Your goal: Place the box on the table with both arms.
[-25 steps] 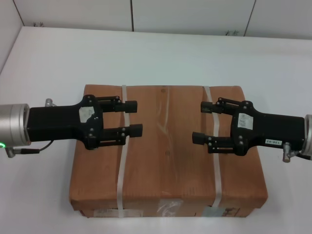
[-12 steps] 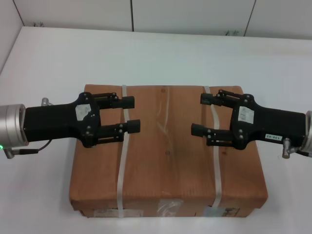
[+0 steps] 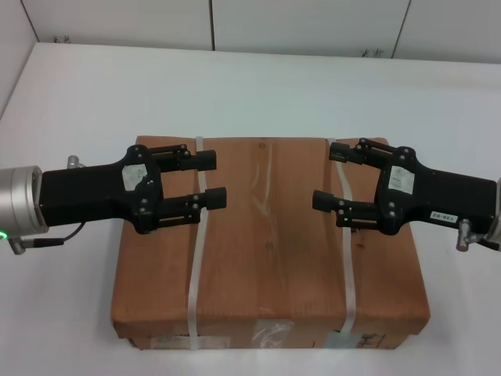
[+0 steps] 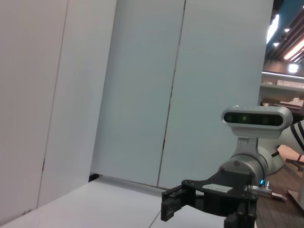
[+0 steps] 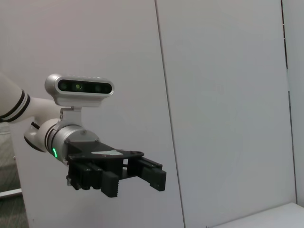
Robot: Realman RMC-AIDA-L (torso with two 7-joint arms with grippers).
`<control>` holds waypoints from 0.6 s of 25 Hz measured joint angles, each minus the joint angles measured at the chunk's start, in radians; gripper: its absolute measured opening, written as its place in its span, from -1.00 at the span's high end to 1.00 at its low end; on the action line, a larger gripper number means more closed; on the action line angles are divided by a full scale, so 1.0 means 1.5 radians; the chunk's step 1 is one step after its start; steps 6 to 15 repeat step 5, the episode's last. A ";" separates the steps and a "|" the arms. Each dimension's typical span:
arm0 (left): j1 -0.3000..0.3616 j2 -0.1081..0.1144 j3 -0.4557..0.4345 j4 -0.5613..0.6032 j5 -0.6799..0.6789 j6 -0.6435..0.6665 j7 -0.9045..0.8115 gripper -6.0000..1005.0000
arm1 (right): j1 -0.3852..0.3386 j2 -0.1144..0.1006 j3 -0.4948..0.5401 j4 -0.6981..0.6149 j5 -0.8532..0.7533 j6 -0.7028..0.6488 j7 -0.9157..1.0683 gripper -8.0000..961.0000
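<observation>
Right claw (image 3: 330, 175) has drifted outward; both claws, left claw (image 3: 212, 179) too, gape empty above box (image 3: 270, 258).

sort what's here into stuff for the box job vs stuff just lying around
For the job: box, table, left gripper and right gripper, both open above the box.

Just there: the box's white straps, its labels, the wall panels behind.

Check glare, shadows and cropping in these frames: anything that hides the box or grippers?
Head view: even light, soft shadows under the left gripper and right gripper on the box; box's near edge fully in frame. Wrist views: wall panels, the opposite arm and gripper, part of the table and the room behind, no box.
</observation>
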State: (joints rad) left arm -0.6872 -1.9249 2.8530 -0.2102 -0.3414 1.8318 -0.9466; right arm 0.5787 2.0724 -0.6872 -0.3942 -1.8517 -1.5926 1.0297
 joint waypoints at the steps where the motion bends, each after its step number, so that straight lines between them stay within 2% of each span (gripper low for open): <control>1: 0.000 0.000 0.000 0.000 0.000 -0.001 0.000 -0.26 | 0.000 0.000 0.000 0.000 0.000 0.001 0.000 -0.80; 15: 0.000 -0.002 0.000 0.000 0.000 -0.004 0.000 -0.26 | 0.001 0.001 0.000 0.000 0.000 0.004 0.000 -0.80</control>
